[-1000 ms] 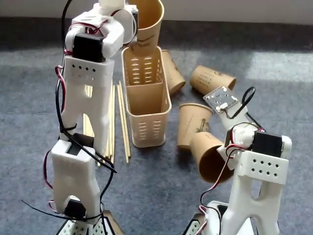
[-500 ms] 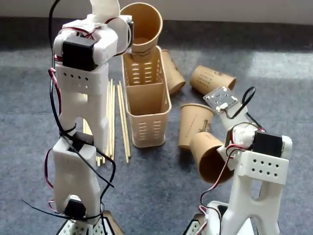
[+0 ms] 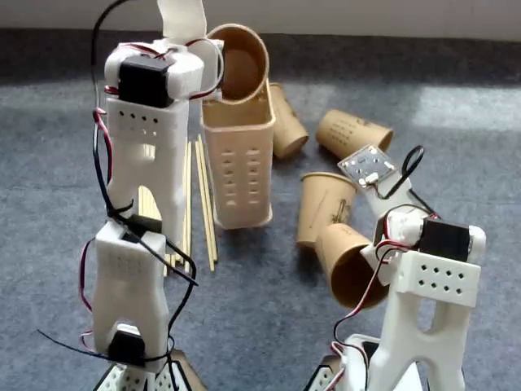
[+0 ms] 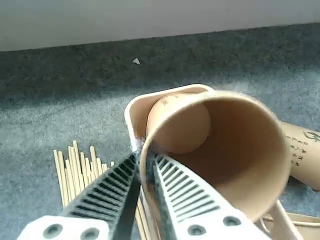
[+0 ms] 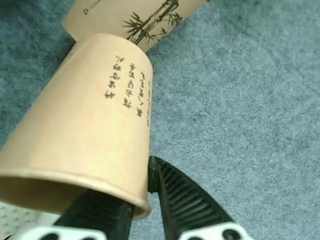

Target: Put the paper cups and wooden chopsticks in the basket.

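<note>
Basket (image 3: 236, 171) mid-tabletop, apparently tipped away from high camera: slotted outer wall showing, mouth at far end. Not much room behind it before pale strip at tabletop's (image 3: 269, 326) far edge. Open grey stretch in front, between both arm bases.

Far cup (image 3: 240, 63) off the tabletop and tilted, base end over basket mouth, open end toward high camera. Left gripper (image 4: 145, 157) clamped on its rim wall, one finger inside, one outside.

Near cup (image 3: 350, 261) front right, on its side, mouth toward right arm base. Right gripper (image 5: 142, 187) pinched on its rim, one finger inside, one outside. Resting or lifted: cannot tell.

Three loose cups on their sides, right of basket:
- one (image 3: 286, 122) just beside basket's right wall, contact unclear
- one (image 3: 352, 132) farther right, free space around it
- one (image 3: 321, 208) between basket and near cup, tight on near-cup side

Chopsticks (image 3: 195, 195) flat in a loose bundle along basket's left, partly behind left arm (image 3: 146, 163). Thin lane only between nearest stick and basket wall.
</note>
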